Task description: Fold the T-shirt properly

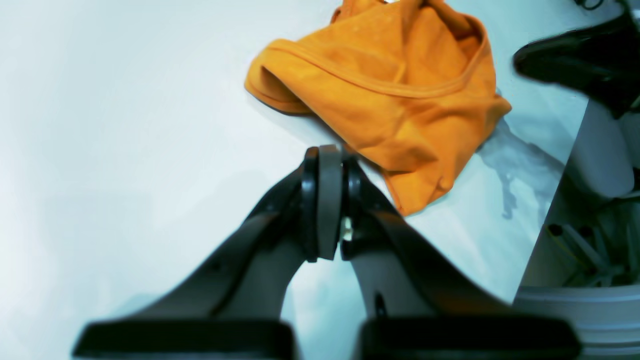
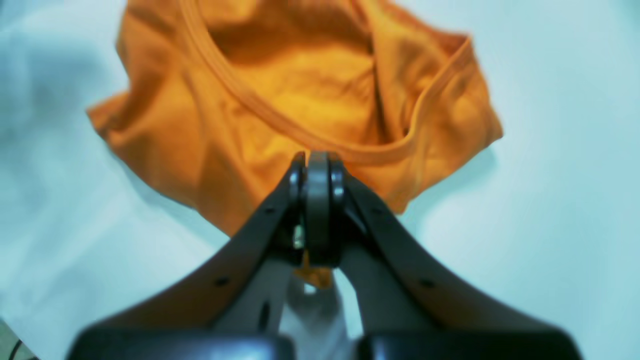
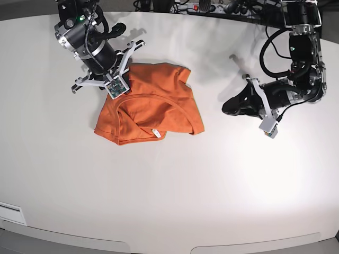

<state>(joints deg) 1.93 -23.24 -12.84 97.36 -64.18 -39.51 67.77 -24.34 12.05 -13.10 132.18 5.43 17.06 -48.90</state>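
— Where's the shirt?
— T-shirt (image 3: 151, 108) bunched mid-table (image 3: 175, 196); soft, limp; take its hem corners.
— Pincers?
— My right gripper (image 2: 317, 172) closed, empty; left gripper (image 1: 327, 165) closed, empty.

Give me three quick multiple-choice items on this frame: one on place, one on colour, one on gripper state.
1. Which gripper is over the T-shirt?
A. the right gripper
B. the left gripper
C. neither

2. What colour is the T-shirt?
A. blue
B. orange
C. white

3. How do the left gripper's jaws stand?
A. wide open
B. shut with nothing between them
C. shut on the T-shirt

Answers:
1. A: in the base view the right gripper hangs over the shirt, while the left gripper hangs apart over the bare table.
2. B: the cloth reads orange in all three views.
3. B: the left wrist view shows the pads pressed together, with the shirt lying beyond them on the table.
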